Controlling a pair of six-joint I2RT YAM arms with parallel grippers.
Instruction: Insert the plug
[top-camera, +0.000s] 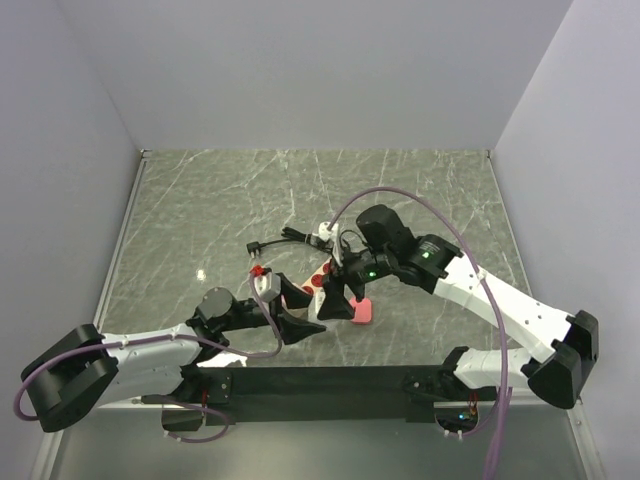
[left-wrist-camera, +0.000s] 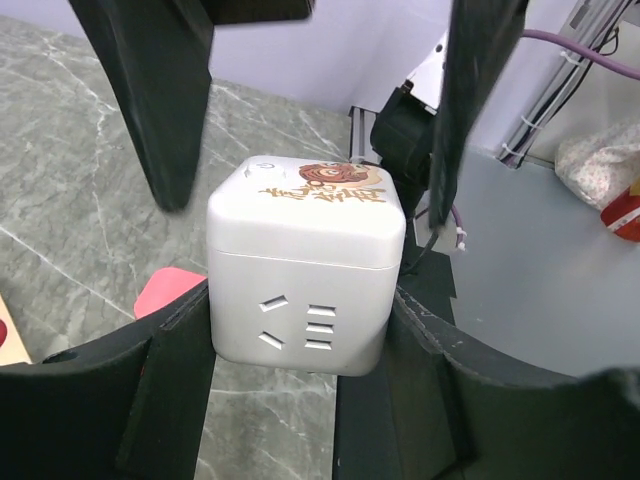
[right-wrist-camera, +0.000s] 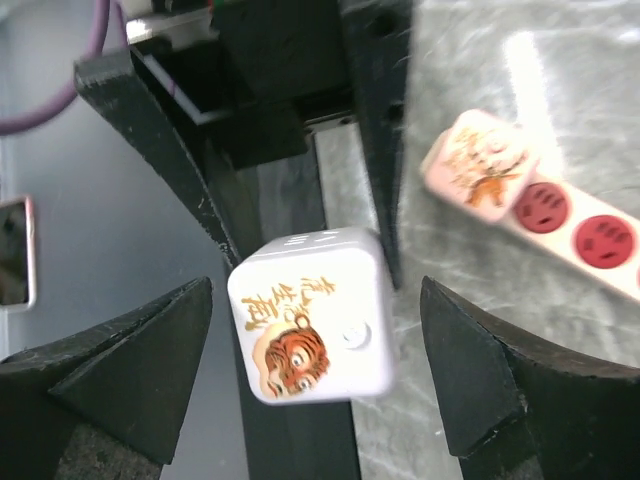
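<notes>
Grey marble tabletop (top-camera: 400, 190) spans mid-frame. At its centre the left gripper (left-wrist-camera: 300, 345) clamps the white cube plug (left-wrist-camera: 310, 230). The right gripper (right-wrist-camera: 315, 370) stands open around it, not touching.

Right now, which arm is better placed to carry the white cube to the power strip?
Left. The left pincer presses both sides of the white cube; the right pincer stands open, gaps either side of it.

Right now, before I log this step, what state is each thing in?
cube: gripped on two sides, visible slots empty.
left gripper: shut on the cube.
right gripper: open, fingers clear of the cube on both sides.
strip: flat on the table, visible sockets empty.
cable: lying on the table, not in the cube.
</notes>
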